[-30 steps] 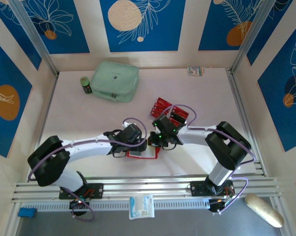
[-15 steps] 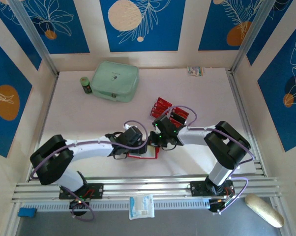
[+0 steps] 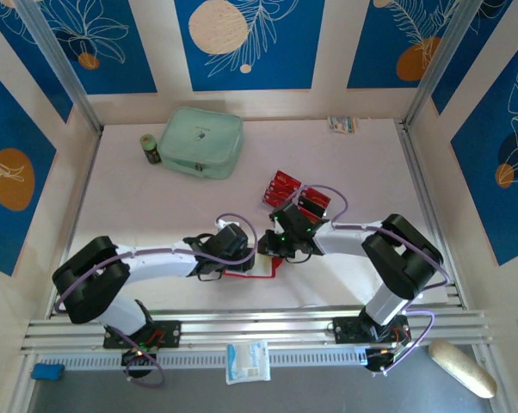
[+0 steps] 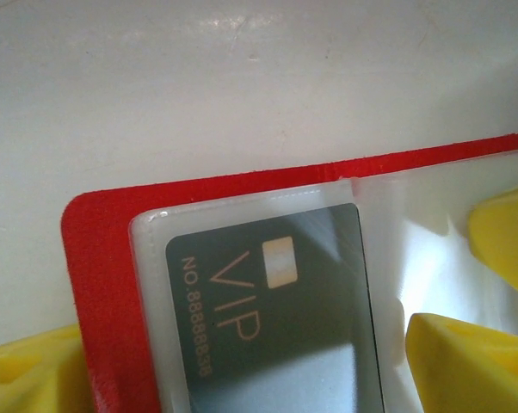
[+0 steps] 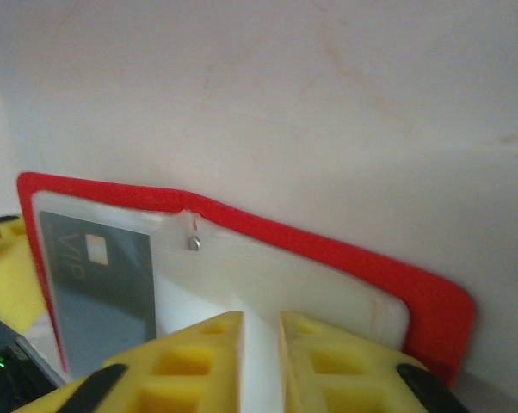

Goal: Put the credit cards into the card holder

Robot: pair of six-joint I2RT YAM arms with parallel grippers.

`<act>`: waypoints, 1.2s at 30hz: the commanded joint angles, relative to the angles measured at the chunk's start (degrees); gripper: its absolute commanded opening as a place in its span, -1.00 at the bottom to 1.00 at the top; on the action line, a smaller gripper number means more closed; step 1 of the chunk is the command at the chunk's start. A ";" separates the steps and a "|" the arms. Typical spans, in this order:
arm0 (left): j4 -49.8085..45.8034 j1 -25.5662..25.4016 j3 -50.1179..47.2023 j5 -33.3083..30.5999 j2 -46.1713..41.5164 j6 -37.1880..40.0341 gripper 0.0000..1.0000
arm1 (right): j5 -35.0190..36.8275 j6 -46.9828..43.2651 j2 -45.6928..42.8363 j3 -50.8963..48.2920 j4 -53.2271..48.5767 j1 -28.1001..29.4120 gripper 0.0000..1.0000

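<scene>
- While the card holder [image 3: 249, 272] lies spread flat on the table [image 3: 156, 206] just ahead of the arm bases, you have both grippers down on it, which I judge is meant to stop it folding shut.
- Your left gripper [image 4: 250, 366] stands with its jaws wide apart, straddling one half of the holder. It clasps nothing and looks to be pinning that half down.
- One dark card [image 4: 268, 327] marked VIP already sits in the clear pocket on that half, tucked toward the holder's rounded corner.
- Your right gripper [image 5: 261, 344] hovers low over the holder's other half, over the pale lining, its fingers only a slit apart. You cannot tell whether they pinch the lining.
- Just beyond the holder, behind the right gripper, the loose credit cards [image 3: 282, 183] wait in a small red pile, a short reach for that arm.
- Well beyond the holder, to the far left, the mint-green case [image 3: 200, 142] stays out of the work.
</scene>
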 commanded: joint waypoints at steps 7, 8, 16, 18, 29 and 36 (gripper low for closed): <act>1.19 -0.88 -2.56 0.41 0.02 -0.25 0.67 | 0.65 0.74 -3.86 -1.35 -2.24 -0.60 -0.29; 1.29 -0.86 -2.62 0.33 -0.02 -0.28 0.66 | 0.48 0.83 -3.57 -1.40 -1.95 -0.61 -0.29; 2.42 -0.89 -3.59 0.07 -0.80 -0.63 0.61 | -1.40 2.33 -0.71 -1.48 1.16 -0.61 -0.29; 2.71 -0.85 -3.87 -0.02 -1.07 -0.64 0.59 | -1.89 2.68 -0.04 -1.38 1.93 -0.56 -0.30; 3.59 -0.87 -4.84 -0.03 -1.78 -0.69 0.57 | -4.21 3.92 1.56 -0.77 4.28 -0.60 -0.29; 4.03 -0.85 -4.98 0.13 -1.86 -0.73 0.57 | -5.90 3.92 1.33 0.17 4.80 -0.60 -0.33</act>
